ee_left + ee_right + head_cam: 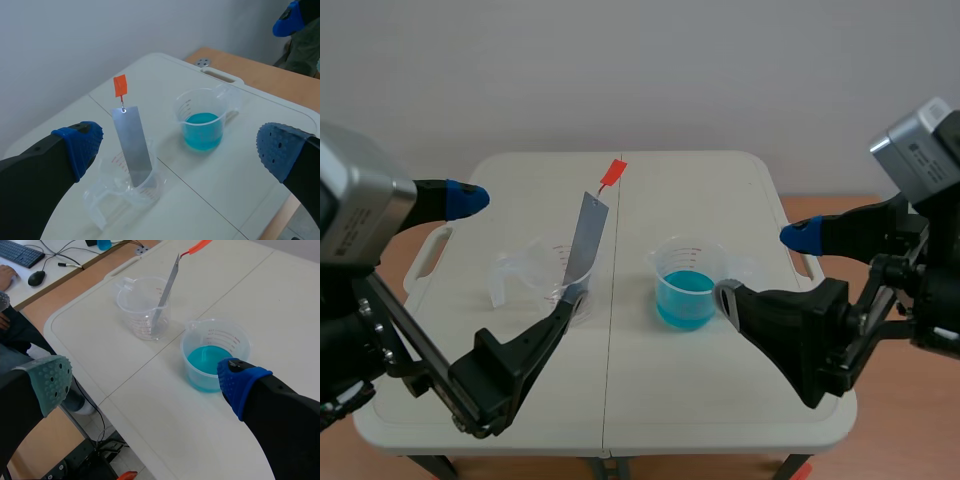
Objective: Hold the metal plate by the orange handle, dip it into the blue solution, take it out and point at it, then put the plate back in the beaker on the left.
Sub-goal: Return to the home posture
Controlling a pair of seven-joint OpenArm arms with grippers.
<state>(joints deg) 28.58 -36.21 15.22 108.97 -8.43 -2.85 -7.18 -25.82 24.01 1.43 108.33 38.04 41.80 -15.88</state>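
A thin metal plate (585,243) leans upright in the empty clear beaker (542,268) on the left, its orange handle (612,172) sticking up free. To the right stands the beaker of blue solution (686,286). My left gripper (518,252) is open, its fingers wide on either side of the empty beaker, touching nothing. From the left wrist I see the plate (133,148) and handle (120,85) ahead of the open gripper (180,150). My right gripper (764,265) is open beside the blue beaker (215,357); one fingertip (241,383) hangs over its rim.
The white folding table (620,400) has a centre seam and carry slots at both ends. A white desk (55,287) lies beyond its edge with a keyboard (20,252), a mouse (36,278) and a person's hand (6,274).
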